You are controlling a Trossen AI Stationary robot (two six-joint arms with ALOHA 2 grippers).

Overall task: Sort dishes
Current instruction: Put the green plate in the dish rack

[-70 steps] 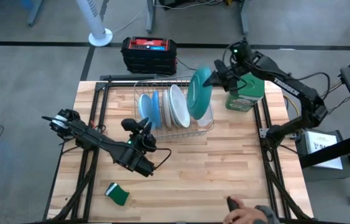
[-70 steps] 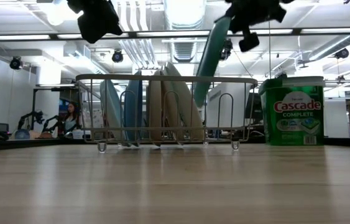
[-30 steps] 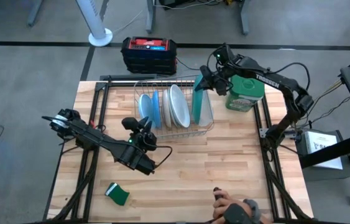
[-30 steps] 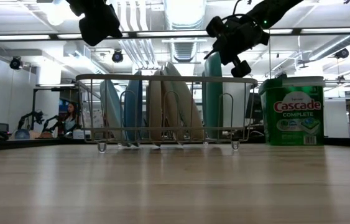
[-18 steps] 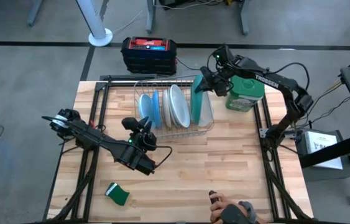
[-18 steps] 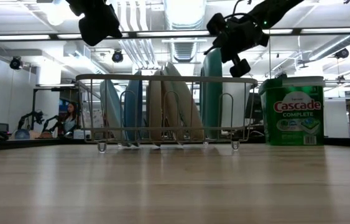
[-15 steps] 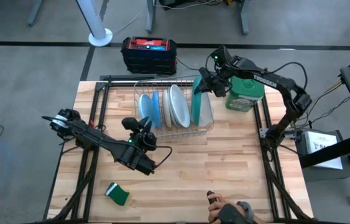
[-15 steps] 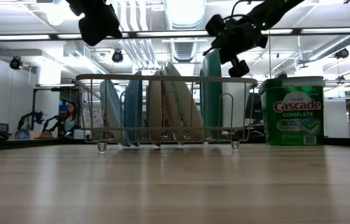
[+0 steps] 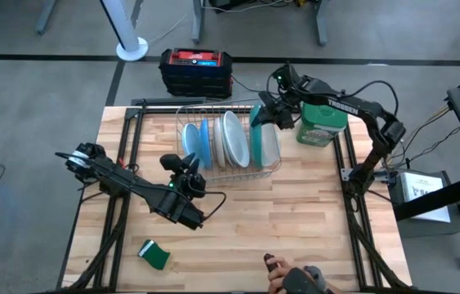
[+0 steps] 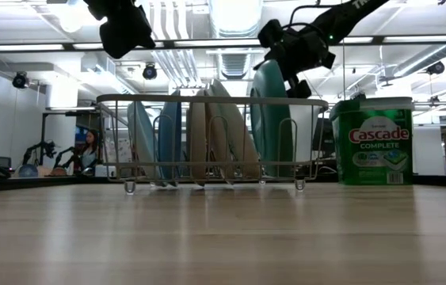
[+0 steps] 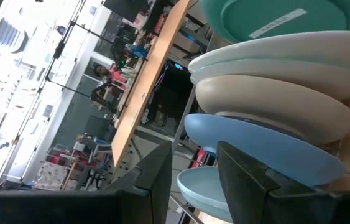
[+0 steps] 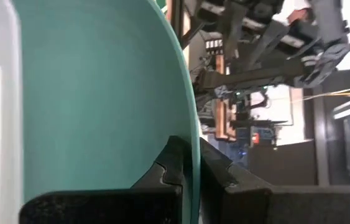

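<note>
A wire dish rack (image 9: 272, 167) stands at the table's far middle. In it, on edge, stand light blue plates (image 9: 197, 143), white plates (image 9: 231, 139) and, at the right end, a large teal-backed plate (image 9: 257, 145). My right gripper (image 9: 266, 114) is above the rack's far right corner, shut on that plate. My left gripper (image 9: 182, 166) hovers open by the rack's near left side, nothing between its fingers (image 11: 162, 168). It faces the blue plates (image 11: 268, 149) and cream plates (image 11: 274, 99). My right gripper pinches the teal plate's rim (image 12: 190, 124) between its two fingers, one on the face and one on the back, at the plate's upper far edge (image 10: 280, 70). The fingers come from the far right, slanting down. The plate stands on edge in the rack's right end.
A green Cascade tub (image 9: 321, 122) stands right of the rack. A green sponge (image 9: 156, 256) lies near the near left corner. A person's hand (image 9: 291, 278) is at the near edge. A black and red box (image 9: 195, 69) sits beyond the far edge.
My right gripper has sunk a little, shifted toward the table's left and tipped, still shut on the teal plate. The plate has come down into the rack's right end and now stands more upright. The person's hand has slid left along the near edge.
</note>
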